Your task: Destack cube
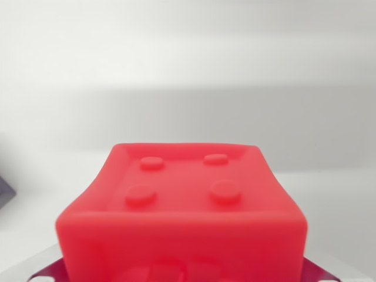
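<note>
Red cube (pixel 182 217) fills lower centre of wrist view, four studs on top face. Gripper fingers (pixel 44 271) flank cube low at both sides; grip state unclear. Anything beneath cube hidden. Destack progress: cannot judge.

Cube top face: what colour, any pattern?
Red soft plastic cube, uniformly red; its top has four round raised studs inside a raised rim. Only the wrist view shows it.

The red cube (pixel 182 211) runs off the bottom edge (its near face blurred); the tool's state cannot be told.
</note>
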Robot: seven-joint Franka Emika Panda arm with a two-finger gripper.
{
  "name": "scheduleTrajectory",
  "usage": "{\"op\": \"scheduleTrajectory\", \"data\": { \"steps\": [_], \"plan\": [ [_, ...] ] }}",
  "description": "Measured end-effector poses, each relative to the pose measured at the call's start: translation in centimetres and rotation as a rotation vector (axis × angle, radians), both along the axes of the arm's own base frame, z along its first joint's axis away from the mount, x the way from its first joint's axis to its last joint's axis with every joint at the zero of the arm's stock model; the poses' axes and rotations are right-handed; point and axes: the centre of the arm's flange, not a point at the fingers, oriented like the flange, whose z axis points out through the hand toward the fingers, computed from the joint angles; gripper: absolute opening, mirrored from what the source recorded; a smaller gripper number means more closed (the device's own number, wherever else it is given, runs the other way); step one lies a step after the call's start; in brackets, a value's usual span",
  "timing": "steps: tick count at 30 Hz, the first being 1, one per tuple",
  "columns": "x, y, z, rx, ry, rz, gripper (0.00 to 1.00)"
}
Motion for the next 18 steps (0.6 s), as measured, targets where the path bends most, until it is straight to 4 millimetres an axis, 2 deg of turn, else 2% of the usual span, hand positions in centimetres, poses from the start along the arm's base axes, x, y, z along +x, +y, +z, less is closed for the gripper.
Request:
{"op": "scheduleTrajectory", "data": {
  "steps": [18],
  "plan": [
    [0.6,-3.2,-1.0,0.000,0.000,-0.138,0.00]
  ]
}}
